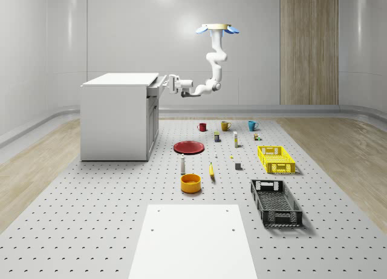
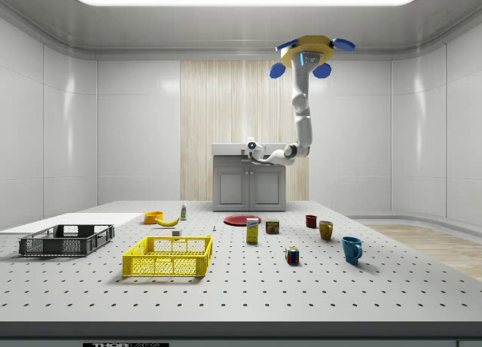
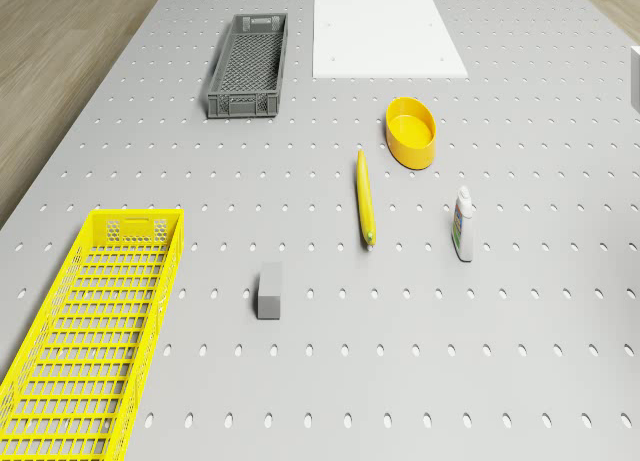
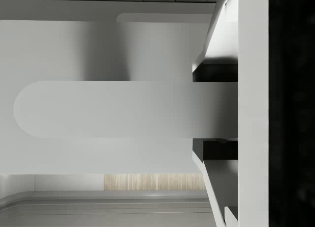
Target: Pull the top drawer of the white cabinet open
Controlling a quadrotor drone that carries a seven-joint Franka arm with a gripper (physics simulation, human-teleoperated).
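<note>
The white cabinet (image 1: 115,118) (image 2: 248,185) stands at the whole-scene view's left, its front facing right. Its top drawer (image 1: 157,88) sticks out a little from the front. My gripper (image 1: 169,82) (image 2: 251,145) is level with the drawer front and shut on its handle. In the wrist view the handle (image 4: 113,109) is a pale rounded bar, very close. The drone (image 1: 217,29) (image 2: 305,55) hovers high to the right of the cabinet, over the table, and the arm hangs down and bends toward the drawer.
On the perforated table in front of the cabinet lie a red plate (image 1: 188,147), an orange bowl (image 1: 190,183) (image 3: 411,131), a banana (image 3: 365,198), a small bottle (image 3: 462,224) and a grey block (image 3: 270,290). A yellow crate (image 1: 276,159) and a black crate (image 1: 276,201) stand further right, with three mugs behind.
</note>
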